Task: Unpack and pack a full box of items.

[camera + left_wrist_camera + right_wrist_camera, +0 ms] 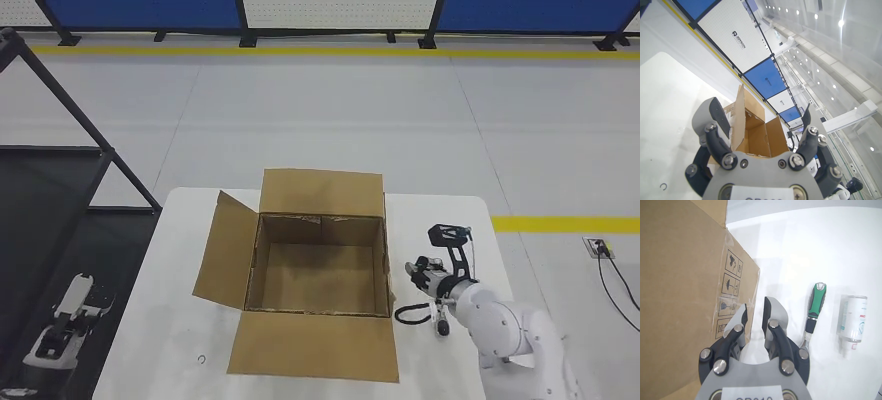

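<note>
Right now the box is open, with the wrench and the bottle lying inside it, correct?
Not quite. The box is open, but the wrench and the bottle lie on the table beside it, not inside it. The right wrist view shows this.

This is a large industrial hall set up as a robot test cell, not a home. The pale glossy floor carries yellow lines. Blue and white perforated partition panels in black frames fence the area around the white tabletop. Overhead, a high ceiling has white beams and rows of round lamps.
</note>
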Available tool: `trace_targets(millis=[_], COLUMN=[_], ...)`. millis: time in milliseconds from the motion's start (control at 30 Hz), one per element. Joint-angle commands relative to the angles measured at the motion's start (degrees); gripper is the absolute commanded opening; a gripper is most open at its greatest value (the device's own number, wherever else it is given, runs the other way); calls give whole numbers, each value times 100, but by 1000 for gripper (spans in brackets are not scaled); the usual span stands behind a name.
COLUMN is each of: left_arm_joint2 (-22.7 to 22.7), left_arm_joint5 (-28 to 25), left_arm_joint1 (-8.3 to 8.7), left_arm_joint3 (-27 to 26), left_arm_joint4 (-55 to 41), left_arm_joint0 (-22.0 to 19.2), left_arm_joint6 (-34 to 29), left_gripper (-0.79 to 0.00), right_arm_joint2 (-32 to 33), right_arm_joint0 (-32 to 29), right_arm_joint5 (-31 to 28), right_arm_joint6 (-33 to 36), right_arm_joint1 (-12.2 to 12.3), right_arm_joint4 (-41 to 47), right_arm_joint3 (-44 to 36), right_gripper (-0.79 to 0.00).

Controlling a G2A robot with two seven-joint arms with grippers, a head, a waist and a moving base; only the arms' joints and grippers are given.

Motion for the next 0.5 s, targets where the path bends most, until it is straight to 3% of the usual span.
trace_targets(millis=[0,267,467], left_arm_joint2=[-124,-298,-342], left_arm_joint5=[-19,-69,-61], left_arm_joint1=[-3,-20,-33], left_arm_joint3=[32,32,24], left_arm_joint4=[-67,-165,-177], left_arm_joint0=[28,119,141], left_arm_joint6=[-20,-59,-50], left_gripper=[0,0,0], right_arm_joint2=[-54,-212,-335], right_arm_joint0=[199,714,949], right_arm_joint5=[-150,-647,-902], right_arm_joint6=[-45,-241,-261], right_arm_joint1=[1,23,50], right_arm_joint4=[192,669,849], right_arm_joint3=[364,1289,1626], right_gripper=[-619,-699,-693])
